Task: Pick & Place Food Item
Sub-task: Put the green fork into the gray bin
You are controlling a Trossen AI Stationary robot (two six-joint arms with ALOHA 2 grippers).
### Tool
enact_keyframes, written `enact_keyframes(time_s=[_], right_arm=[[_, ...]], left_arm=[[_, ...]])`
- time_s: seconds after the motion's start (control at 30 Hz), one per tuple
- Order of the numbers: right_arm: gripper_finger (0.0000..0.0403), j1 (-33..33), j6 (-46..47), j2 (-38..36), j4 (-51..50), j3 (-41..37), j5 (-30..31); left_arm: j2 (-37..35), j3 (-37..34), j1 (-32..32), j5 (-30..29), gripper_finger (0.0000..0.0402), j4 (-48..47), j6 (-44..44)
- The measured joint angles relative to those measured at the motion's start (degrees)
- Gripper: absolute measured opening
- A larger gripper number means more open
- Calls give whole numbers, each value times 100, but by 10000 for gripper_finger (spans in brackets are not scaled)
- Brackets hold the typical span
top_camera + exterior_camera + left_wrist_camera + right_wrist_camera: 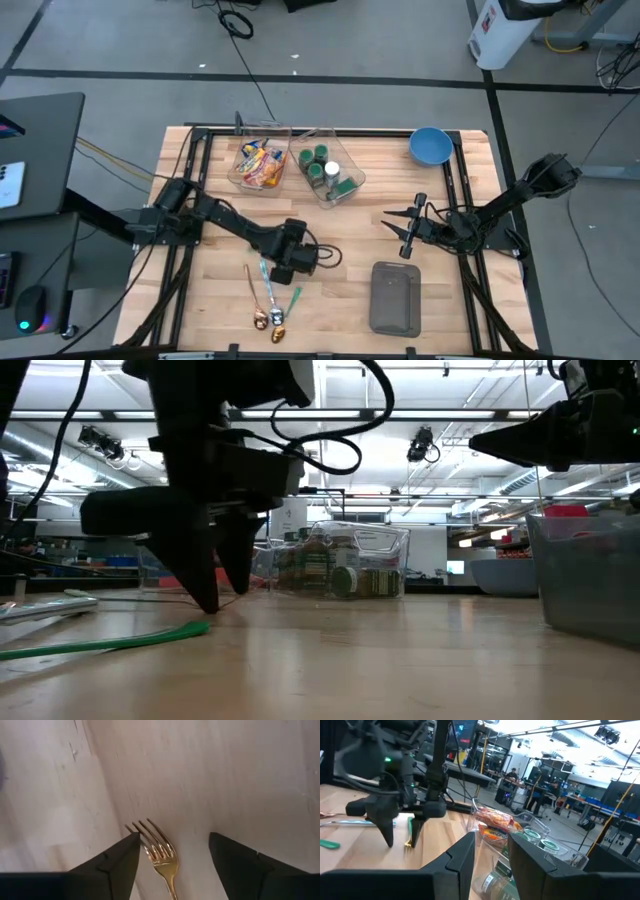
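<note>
Hovering low over the table [200,300], the left gripper [268,268] has its fingers apart around the tines of a gold fork [161,856], nothing clamped. Food items look untouched: snack packets [260,163] sit in one clear bin [238,178], jars [325,168] in the bin beside it, so the pick and place seem mostly still ahead; a grey container [396,297] and a blue bowl [430,145] are possible targets, a guess. The right gripper [403,230] waits over the table's right side, fingers partly apart, empty. Both wrist views show the fork between the fingers; the high view shows the cutlery [270,300] laid together; the low view shows the fingertips [208,600] nearly on the wood.
</note>
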Motion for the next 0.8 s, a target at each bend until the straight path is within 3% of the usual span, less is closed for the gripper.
enact_keyframes(time_s=[0.13, 0.4, 0.8], right_arm=[[126, 0, 2, 0, -36, 0, 0], [126, 0, 48, 0, -104, 0, 0], [126, -13, 48, 0, -207, 0, 2]], left_arm=[[-11, 2, 238, 397, 250, 5, 11], [-11, 2, 455, 482, 250, 49, 188], [-264, -11, 382, -186, 255, -268, -152]])
